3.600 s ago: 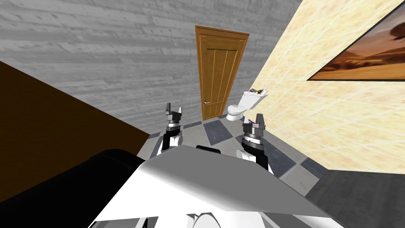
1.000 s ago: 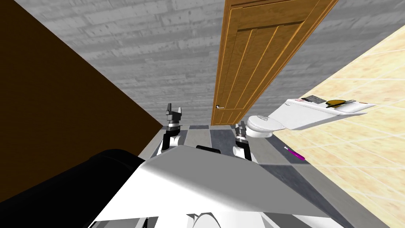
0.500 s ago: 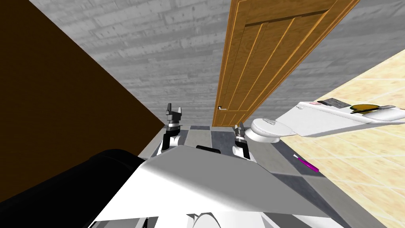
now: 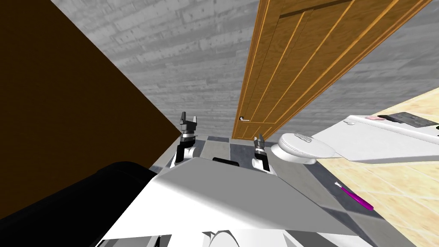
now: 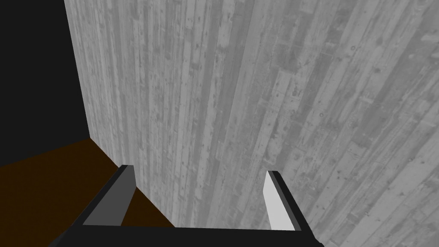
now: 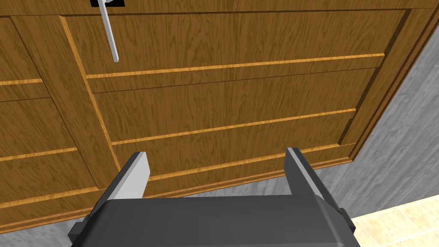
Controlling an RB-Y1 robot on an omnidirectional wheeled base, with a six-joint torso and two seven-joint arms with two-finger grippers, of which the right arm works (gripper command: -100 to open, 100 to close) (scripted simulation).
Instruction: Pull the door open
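**A:** What has moved since a moment ago?

**B:** I have rolled forward. The brown wooden door (image 4: 300,64) now looms larger in the head view. The white toilet (image 4: 304,148) has slid out toward my right. Both arms sit as they did in front of my chest.

**A:** Where is the handle?

**B:** The slim silver lever handle (image 4: 244,119) sits on the door's left edge, and the door looks shut in its frame. In the right wrist view the handle (image 6: 109,34) lies beyond the right gripper (image 6: 216,167) and off to one side of it. The jaws stand apart with nothing between them, facing the door's upper panels.

**A:** And the other arm?

**B:** The left gripper (image 4: 188,118) is raised near the grey plank wall (image 4: 193,51), its jaws also apart and empty.

**A:** So how far along is the task?

**B:** Still in the approach, I judge. The door is near, but the right gripper must shift across to the lever before any grasp.

**A:** How much room is there?

**B:** A dark brown wall (image 4: 64,107) hems in my left and the toilet sits just beside the right gripper (image 4: 259,139). A purple toothbrush (image 4: 356,198) lies on the tiled floor (image 4: 218,148) further right. The door would likely swing over the floor where I stand, so I would need to back away while pulling
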